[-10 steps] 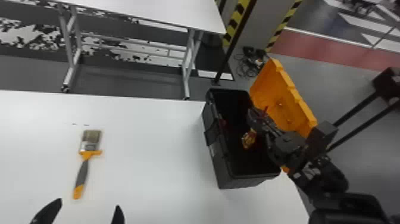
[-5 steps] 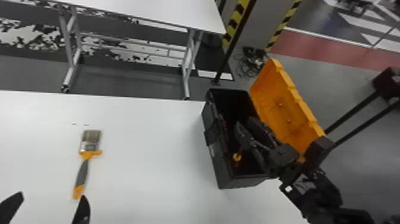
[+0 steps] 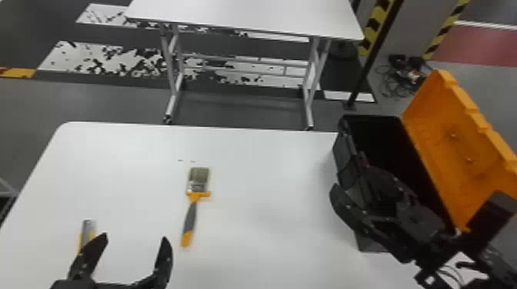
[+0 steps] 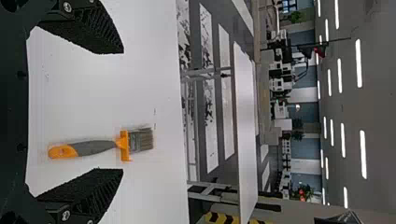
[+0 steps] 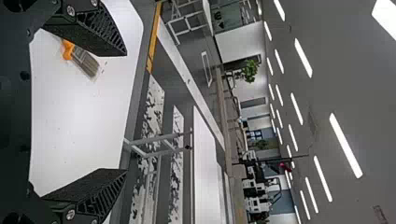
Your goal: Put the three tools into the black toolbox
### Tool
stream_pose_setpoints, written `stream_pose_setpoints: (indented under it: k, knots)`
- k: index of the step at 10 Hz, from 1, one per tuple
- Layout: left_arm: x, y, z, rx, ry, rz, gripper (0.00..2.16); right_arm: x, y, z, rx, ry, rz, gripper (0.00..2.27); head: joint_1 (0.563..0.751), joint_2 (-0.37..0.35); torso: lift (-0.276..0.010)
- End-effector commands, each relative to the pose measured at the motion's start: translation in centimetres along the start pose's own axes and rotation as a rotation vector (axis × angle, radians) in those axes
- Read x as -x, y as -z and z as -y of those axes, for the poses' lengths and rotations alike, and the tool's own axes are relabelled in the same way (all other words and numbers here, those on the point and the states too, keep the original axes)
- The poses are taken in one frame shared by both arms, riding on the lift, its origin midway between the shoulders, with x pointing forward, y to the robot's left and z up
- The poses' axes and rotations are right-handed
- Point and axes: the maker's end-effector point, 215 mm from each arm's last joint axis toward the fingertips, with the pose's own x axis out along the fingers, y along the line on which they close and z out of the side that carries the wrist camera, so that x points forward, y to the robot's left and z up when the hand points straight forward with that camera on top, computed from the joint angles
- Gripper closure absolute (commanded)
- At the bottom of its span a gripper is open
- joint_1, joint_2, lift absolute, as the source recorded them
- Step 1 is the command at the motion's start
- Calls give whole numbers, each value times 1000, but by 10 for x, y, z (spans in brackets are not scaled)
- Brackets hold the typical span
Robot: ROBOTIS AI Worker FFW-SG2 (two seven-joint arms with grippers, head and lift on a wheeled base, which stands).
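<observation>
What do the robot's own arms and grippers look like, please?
The right arm is black, with angular segments. The left gripper and right gripper look alike: black, tapering jaws with finely textured faces, slatted sides and round silvery screws near the base.

You have bright, even light here, and in both wrist views you can see long white lights [image 5: 345, 145] shining on the gray ceiling [image 5: 355, 70]. In the head view, the white table [image 3: 269, 215] has a soft, pale shine, with only a faint, fuzzy shadow just beside the black toolbox [image 3: 343, 153]. The inside of that box is very dark, so you can't really tell what its deepest part looks like.
</observation>
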Motion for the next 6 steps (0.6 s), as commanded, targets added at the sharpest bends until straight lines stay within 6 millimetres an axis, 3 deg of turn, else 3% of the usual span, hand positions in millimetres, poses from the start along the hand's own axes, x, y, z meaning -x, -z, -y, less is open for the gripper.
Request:
stream_pose_setpoints:
  k: [1, 2, 4, 6]
  knots:
    - [-3, 22, -31, -17, -71, -71, 103, -3, 11, -20, -40, -33, -7, 76, 695, -39, -51]
    - [-4, 38, -65, -15, -135, -126, 103, -4, 14, -33, -63, -68, -3, 76, 695, 30, -51]
    - [-2, 48, -119, 32, -160, -149, 107, -4, 23, -37, -80, -72, -8, 80, 695, 181, -51]
    - [2, 76, -160, 73, -151, -248, 107, -4, 26, -36, -82, -70, -12, 83, 695, 261, -51]
